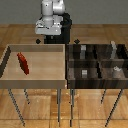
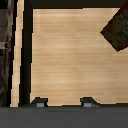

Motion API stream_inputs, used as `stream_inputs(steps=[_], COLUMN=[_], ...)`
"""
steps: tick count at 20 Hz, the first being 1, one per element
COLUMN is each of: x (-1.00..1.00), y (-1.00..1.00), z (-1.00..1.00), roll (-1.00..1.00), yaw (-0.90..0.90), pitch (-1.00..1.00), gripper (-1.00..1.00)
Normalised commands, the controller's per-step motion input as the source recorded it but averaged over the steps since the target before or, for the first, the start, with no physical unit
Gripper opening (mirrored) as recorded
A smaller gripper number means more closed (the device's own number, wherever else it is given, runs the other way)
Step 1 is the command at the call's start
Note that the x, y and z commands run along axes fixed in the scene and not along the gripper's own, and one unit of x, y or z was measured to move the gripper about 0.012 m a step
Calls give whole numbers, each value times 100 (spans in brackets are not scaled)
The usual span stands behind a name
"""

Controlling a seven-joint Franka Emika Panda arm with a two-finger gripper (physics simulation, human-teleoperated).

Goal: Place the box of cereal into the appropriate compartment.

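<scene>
The box of cereal (image 1: pixel 23 63) lies inside the light wooden tray (image 1: pixel 59 64) on the exterior view's left, close to that tray's left wall and turned at a slant, its long side running from upper left to lower right; nothing touches it. In the wrist view the same red box (image 2: pixel 116 30) shows only as a dark, mottled corner at the edge of the picture, resting on the pale wood floor of the tray (image 2: pixel 65 55). The arm (image 1: pixel 52 15) stands behind the trays, held high over the back of the wooden tray, well apart from the box. The gripper (image 2: pixel 64 102) hangs above the bare tray floor with its fingers (image 2: pixel 39 102) spread wide and empty, both tips visible with clear wood between them. On the exterior view's right sits a dark tray with compartments (image 1: pixel 98 62), divided by walls into several bins, some holding small grey objects too blurred to name
</scene>
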Motion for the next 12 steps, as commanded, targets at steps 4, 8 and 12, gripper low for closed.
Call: stream_inputs(steps=[4, 8, 12], x=[0, 0, 0], y=[0, -25, -100], z=[0, 0, 0], roll=[0, 0, 0], yaw=[0, 0, 0], pitch=[0, 0, 0], gripper=[100, 100, 100])
